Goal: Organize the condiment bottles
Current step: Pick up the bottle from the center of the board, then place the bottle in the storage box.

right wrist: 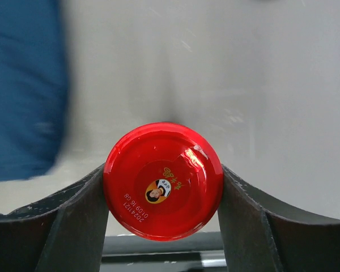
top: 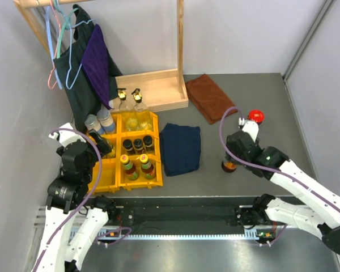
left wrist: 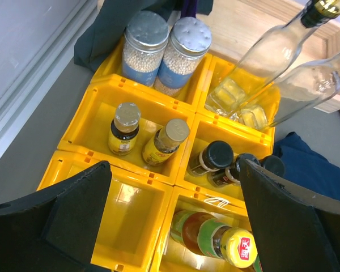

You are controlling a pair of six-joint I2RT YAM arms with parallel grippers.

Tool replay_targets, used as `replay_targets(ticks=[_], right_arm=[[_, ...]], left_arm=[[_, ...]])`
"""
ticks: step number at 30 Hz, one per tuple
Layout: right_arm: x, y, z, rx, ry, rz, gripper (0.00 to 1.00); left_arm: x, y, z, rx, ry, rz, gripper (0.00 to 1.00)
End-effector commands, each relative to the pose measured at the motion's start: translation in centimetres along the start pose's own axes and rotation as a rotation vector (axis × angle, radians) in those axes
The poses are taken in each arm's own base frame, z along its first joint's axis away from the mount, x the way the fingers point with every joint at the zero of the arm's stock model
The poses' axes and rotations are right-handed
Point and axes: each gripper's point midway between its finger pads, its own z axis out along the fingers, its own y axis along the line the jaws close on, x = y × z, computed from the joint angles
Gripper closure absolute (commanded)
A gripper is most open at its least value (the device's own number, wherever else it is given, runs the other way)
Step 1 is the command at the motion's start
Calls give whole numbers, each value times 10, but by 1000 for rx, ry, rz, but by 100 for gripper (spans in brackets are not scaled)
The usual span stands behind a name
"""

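A table [top: 209, 184] is being shown from above, with two robot arms mounted at its near edge. The right claw [right wrist: 163, 170] is being held closed around a red-lidded jar [right wrist: 163, 180], and both fingers [right wrist: 73, 226] are being pressed against the sides of the lid. In the top view this jar is being held in the air above the table. It is being held to the right of a folded blue cloth [top: 181, 148] and well apart from the yellow bins [left wrist: 130, 209]. A second red-lidded jar [top: 256, 116] is being shown standing just beyond the right claw, on the side away from the arm bases, near a brown cloth [top: 209, 96].

The left claw [left wrist: 175, 187] is being held wide open over the near-left part of the bins, with nothing gripped between its fingers.

The other condiment bottles are being kept in the bin compartments:
- Two silver-lidded jars [left wrist: 144, 45] are being held side by side in the far left compartment.
- Two clear gold-topped bottles [left wrist: 272, 56] are being held in the far right compartment.
- Two small gold-capped bottles [left wrist: 124, 127] are being held in the middle left compartment.
- The black-capped dark bottles [left wrist: 212, 158] are being held in the middle right compartment.
- The yellow-capped sauce bottles [top: 127, 167] are being held in the near right compartment.
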Motion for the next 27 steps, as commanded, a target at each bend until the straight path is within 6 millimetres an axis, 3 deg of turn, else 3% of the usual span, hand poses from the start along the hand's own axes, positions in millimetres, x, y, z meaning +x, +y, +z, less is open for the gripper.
replay_targets(ticks=[1,8,12,13,15,16,17,19,20,22,27], right_arm=[[-97,59,-58,-275,-216,34,100],[-145,144,-114,-469,-338,-175,100],[-169,200,-154,-641,-420,-284,100],[-176,213,-173,-699,-452,-296,100],[-175,238,-181,-758,-468,-371,100],[-180,252,-200,-813,-503,-380,100],[-177,265,-197,-821,-502,-409,100],[-184,281,-216,-883,-545,-432,100],[-181,294,-213,-898,-536,-446,100],[-183,306,-225,-966,-546,-448,100],[-186,327,-241,-1070,-562,-435,100]], left_arm=[[-27,-12,-10,58,-66,10,1],[-34,-18,-1,27,-50,0,1],[-51,-25,8,-5,-75,-17,1],[-57,-27,12,-24,-81,-20,1],[-66,-31,16,-36,-95,-31,1],[-71,-34,20,-44,-98,-42,1],[-77,-36,22,-50,-112,-53,1],[-87,-42,25,-57,-126,-79,1],[-92,-42,26,-68,-142,-89,1],[-105,-48,30,-70,-165,-105,1],[-125,-50,54,-64,-138,-154,1]])
